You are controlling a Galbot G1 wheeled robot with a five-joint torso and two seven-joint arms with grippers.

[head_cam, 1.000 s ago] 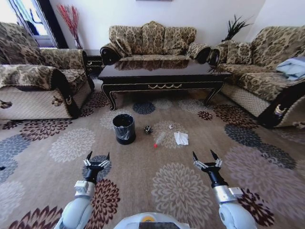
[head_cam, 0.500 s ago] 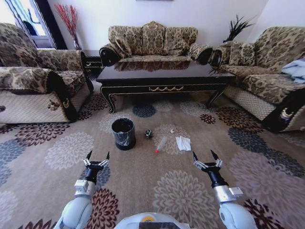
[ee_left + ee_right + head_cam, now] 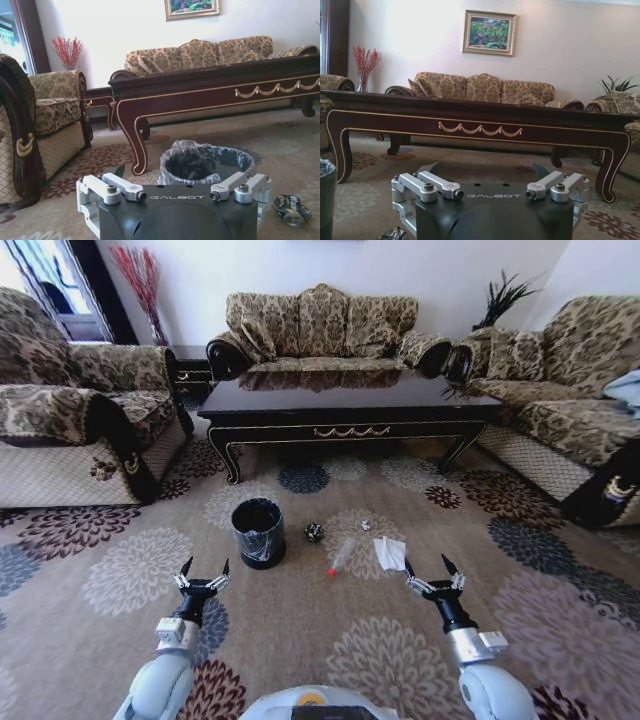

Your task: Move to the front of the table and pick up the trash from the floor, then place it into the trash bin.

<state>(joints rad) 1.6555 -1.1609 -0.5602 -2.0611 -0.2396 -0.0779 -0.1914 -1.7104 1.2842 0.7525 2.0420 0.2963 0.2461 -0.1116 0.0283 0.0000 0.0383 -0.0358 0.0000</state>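
The dark glossy table (image 3: 345, 405) stands ahead, its gold trim facing me. In front of it on the patterned floor (image 3: 300, 625) stands the black trash bin (image 3: 258, 532). To its right lies the trash: a dark crumpled ball (image 3: 314, 532), a clear bottle (image 3: 341, 555) with a red cap, crumpled white paper (image 3: 388, 552) and a tiny white scrap (image 3: 365, 525). My left gripper (image 3: 203, 569) hovers open just short of the bin. My right gripper (image 3: 432, 567) hovers open beside the paper. The left wrist view has the bin (image 3: 205, 162) and ball (image 3: 291, 210) close ahead.
Patterned sofas flank the carpet on the left (image 3: 70, 420), at the back (image 3: 320, 325) and on the right (image 3: 570, 400). A small dark side table (image 3: 195, 365) sits at the back left. Open carpet lies between me and the litter.
The whole head view has shifted: the camera moved forward, so the table, bin and litter sit nearer and lower. Both arms keep the same pose, grippers open.
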